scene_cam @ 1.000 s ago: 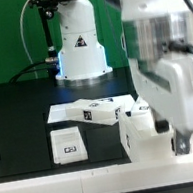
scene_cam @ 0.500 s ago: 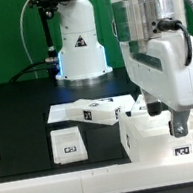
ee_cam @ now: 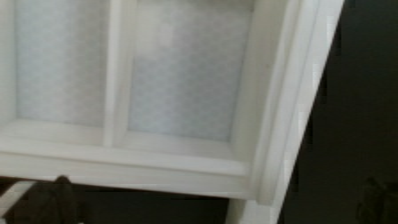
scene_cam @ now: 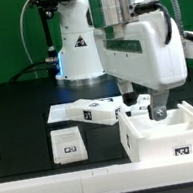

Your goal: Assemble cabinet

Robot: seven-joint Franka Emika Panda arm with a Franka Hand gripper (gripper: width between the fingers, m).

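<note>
one open claw [scene_cam: 144,105] poised over the cabinet frame [scene_cam: 172,139]

judged from the pose, the step in hand is backing away from the frame after letting it go, before any smaller part is fitted; the next move probably calls for rising clear of the walls with the fingers open, then moving off toward the other pieces.

the black desk [scene_cam: 15,107] carries everything; the arm [scene_cam: 141,37] fills the exterior view's right and leans over the desk's near side; below it the cabinet frame stands open side up at the near corner on the exterior view's right, a tag on its front wall; the wrist view looks down into the frame [ee_cam: 178,80], where a thin divider [ee_cam: 119,70] splits it into two bays, both seemingly empty.

toward the exterior view's left, a long flat white piece [scene_cam: 82,111] with tags lies just beside the frame; whether it is a cabinet part or the marker board i cannot tell; nearer the front lies a small white block [scene_cam: 66,143] with one tag, well apart from the claw.

the claw [ee_cam: 214,200] hangs just above the frame's far side, fingers [ee_cam: 45,200] spread wide and holding nothing; whether they touch the rim i cannot tell.
</note>
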